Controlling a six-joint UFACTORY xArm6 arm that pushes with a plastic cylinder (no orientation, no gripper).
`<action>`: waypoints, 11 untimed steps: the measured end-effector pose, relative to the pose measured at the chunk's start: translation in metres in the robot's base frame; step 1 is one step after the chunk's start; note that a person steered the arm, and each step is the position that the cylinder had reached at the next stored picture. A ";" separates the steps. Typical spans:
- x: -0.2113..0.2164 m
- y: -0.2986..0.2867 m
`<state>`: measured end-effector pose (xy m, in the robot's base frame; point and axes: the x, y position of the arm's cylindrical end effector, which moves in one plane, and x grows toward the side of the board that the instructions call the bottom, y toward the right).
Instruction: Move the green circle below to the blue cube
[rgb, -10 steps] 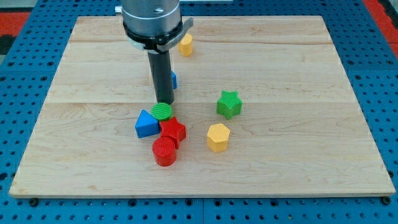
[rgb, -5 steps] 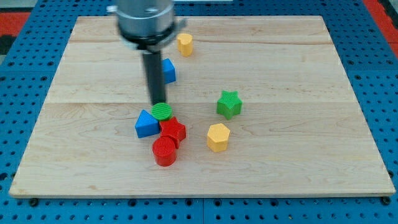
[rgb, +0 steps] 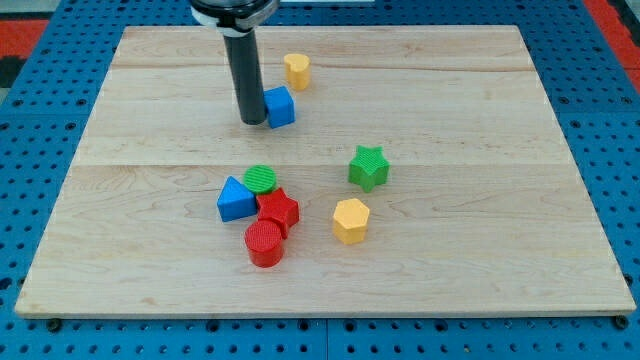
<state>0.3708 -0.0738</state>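
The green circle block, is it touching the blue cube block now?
No, the green circle block lies apart from the blue cube block, lower in the view, against the blue triangular block.

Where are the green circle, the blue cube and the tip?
green circle (rgb: 260, 179), camera view, on its ribbed top face
blue cube (rgb: 280, 106), camera view, on its front face
my tip (rgb: 251, 122), camera view, on the rod's very end

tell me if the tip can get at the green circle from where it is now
Probably yes. My tip sits just left of the blue cube, and the board between it and the green circle is bare. The blue triangle and red star crowd only the circle's lower side.
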 end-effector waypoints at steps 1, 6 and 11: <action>0.000 0.014; 0.148 -0.013; 0.127 0.020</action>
<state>0.4978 -0.0534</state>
